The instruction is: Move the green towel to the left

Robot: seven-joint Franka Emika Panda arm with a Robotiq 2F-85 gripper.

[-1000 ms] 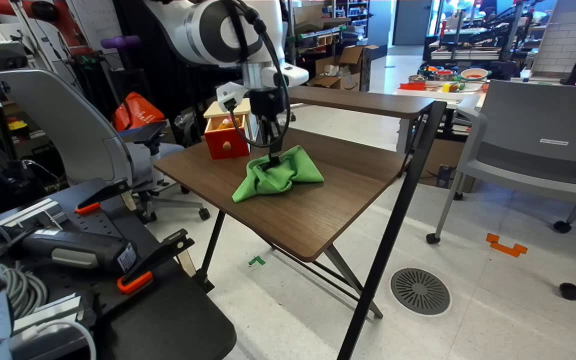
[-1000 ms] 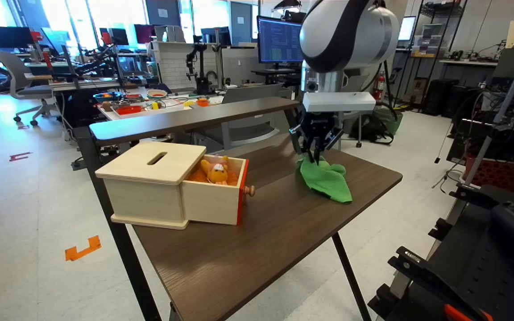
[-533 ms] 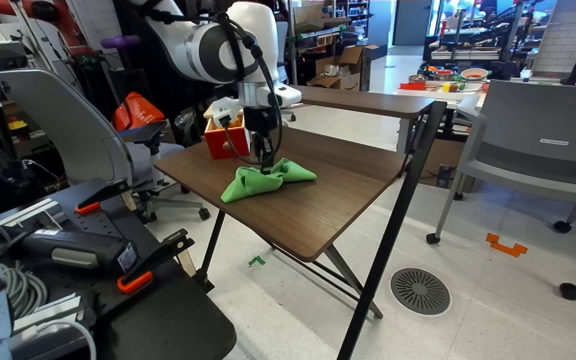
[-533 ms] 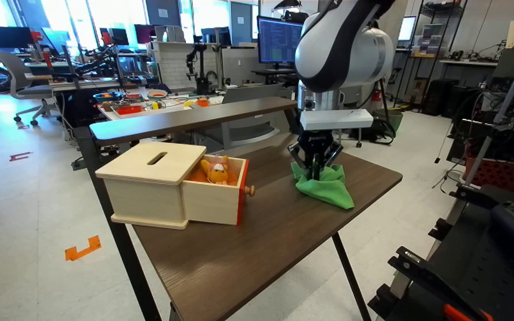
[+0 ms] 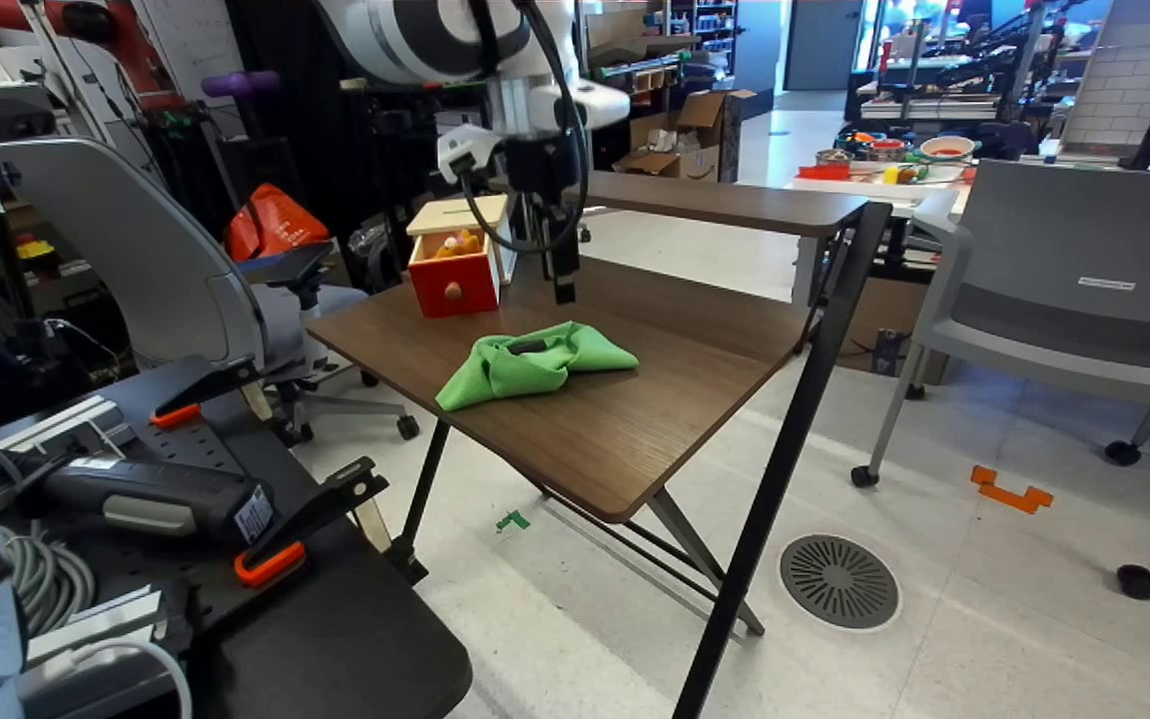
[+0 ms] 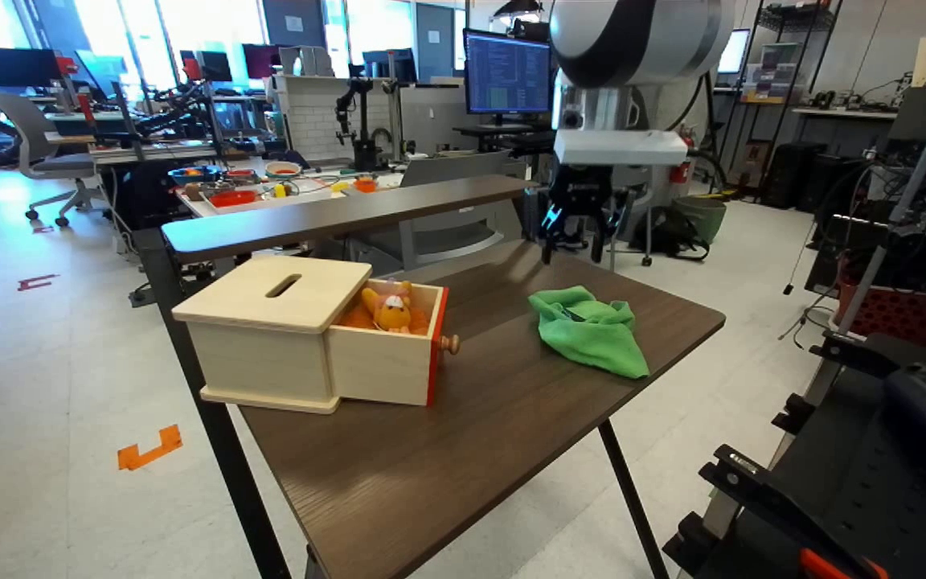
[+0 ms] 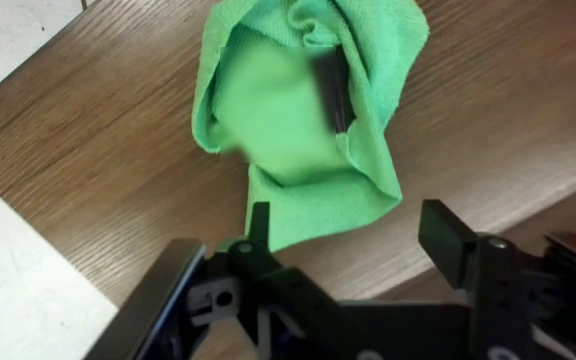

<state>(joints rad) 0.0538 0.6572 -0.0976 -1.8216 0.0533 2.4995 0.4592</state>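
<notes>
Hanging clear above the green towel (image 6: 592,334) in an exterior view, the tool (image 6: 572,254) held nothing, its fingers (image 6: 547,253) spread well apart. The towel lay crumpled on the brown tabletop (image 6: 463,474), near its edge and well apart from the wooden box (image 6: 258,358) with its drawer (image 6: 379,366) pulled out. By all appearances the job stood at or near its end: the towel rested loose, and if that spot satisfied the order to go left, only the tool's retreat remained. No marker showed where "left" was meant to be, so completion could not be confirmed. The towel's long axis slanted across this view, from a bunched end at upper left to a narrowing corner that pointed lower right, toward the tabletop's edge.

In an exterior view that showed the towel (image 5: 540,371) stretched roughly left to right, a pointed corner lay at lower left, just beside the tabletop's edge, while the other end sat slightly higher at right. The tool stood above and behind, apart from the towel; seen nearly side-on, its finger gap could not be judged there.

In the wrist view, the fingers showed wide apart at the bottom, with nothing gripped between them. There the towel's long axis ran roughly top to bottom, its upper end cut off; mid-towel was blurred, and a dark patch (image 7: 344,100) among the folds could not be identified.
</notes>
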